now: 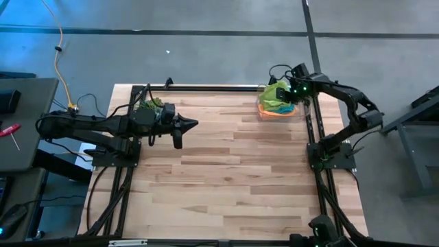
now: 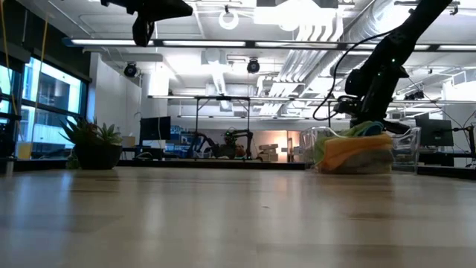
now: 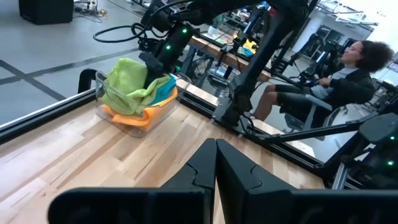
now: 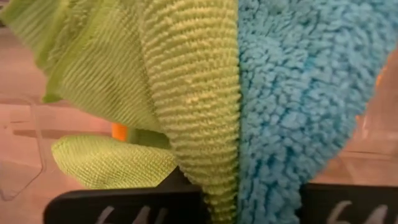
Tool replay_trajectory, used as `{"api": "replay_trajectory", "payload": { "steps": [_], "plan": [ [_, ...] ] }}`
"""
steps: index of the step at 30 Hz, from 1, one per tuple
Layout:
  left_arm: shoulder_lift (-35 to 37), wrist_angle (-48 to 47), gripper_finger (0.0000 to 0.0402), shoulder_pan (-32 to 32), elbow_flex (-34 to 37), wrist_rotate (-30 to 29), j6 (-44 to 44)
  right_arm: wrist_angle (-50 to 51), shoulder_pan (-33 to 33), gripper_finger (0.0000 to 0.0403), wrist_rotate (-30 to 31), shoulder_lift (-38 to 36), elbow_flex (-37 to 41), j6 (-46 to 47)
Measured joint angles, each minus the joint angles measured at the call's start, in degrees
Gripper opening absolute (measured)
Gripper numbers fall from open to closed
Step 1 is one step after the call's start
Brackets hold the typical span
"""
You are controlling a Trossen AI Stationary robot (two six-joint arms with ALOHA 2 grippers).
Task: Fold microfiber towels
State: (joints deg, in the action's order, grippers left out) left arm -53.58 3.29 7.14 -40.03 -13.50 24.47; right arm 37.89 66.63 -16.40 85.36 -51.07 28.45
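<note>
— Looking at the clear plastic bin (image 1: 263, 110) in the far right corner of the desk (image 1: 226, 178), we find the microfiber towels (image 1: 276, 103) heaped inside: a lime green towel (image 3: 127, 84) on top, a teal towel (image 3: 165, 90) beside it, an orange towel (image 3: 137, 115) underneath. How will they handle?

— Softly, we judge. They look light and limp, with a nubby pile that should catch well on the fingers. They will sag and drag neighbours along, so we would take one by a free edge or corner, not by the bunched middle.

— And our right hand (image 1: 295, 90)?

— It is down at the bin, closed to almost nothing, and the right wrist view shows lime green and teal cloth pressed together right at its fingers. It seems pinched on both; we cannot tell how firmly.

— Two at once could mean both lift out together.

— Our left hand (image 1: 188, 124) hangs above the desk's left side, fully closed on nothing.

— The surface?

— Pale wooden planks, smooth, with open space for spreading a cloth. A small spiky plant (image 2: 93, 145) stands at the far left edge. Beyond, a large workshop, and a person (image 3: 336, 74) sits past the desk.
</note>
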Motion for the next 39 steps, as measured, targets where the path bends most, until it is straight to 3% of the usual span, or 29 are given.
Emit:
{"api": "replay_trajectory", "payload": {
  "steps": [15,23,39],
  "plan": [
    [0.0,-0.49,0.0,0.0,-0.02,0.03,0.0,0.76,-0.04,0.0141,1.62,1.11,-1.05,1.4],
    [0.0,-0.5,0.0,0.0,-0.02,1.07,-0.37,4.45,0.24,0.0201,4.8,-3.74,-2.59,1.53],
    [0.0,-0.68,0.0,0.0,-0.02,1.01,-1.07,15.58,0.2,0.0204,6.7,-6.78,-14.79,0.26]
  ]
}}
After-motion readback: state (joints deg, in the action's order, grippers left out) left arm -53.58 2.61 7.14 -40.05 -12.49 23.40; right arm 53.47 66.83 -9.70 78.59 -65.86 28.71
